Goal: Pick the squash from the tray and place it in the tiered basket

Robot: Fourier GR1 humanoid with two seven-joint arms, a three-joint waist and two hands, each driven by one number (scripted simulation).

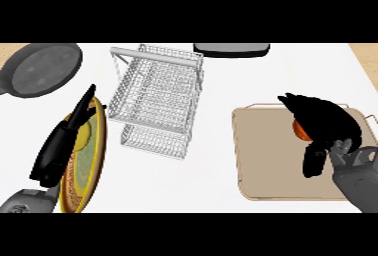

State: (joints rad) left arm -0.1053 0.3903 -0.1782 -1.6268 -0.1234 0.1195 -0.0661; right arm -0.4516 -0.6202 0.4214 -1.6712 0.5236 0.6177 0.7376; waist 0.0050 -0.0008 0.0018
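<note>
Both hands show: the right hand (pixel 328 122) curls round the orange squash (pixel 298 130) over the tray (pixel 273 170), well apart from the wire basket (pixel 155 95), while the left hand (pixel 59 145) lies straight-fingered above a plate (pixel 85 175).

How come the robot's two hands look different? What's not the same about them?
The left hand has straight fingers and holds nothing; the right hand has its fingers curled round the orange squash, hiding most of it. The left hand lies over the yellow plate at the left; the right hand is over the tan tray at the right. Both hands are black on grey forearms.
</note>
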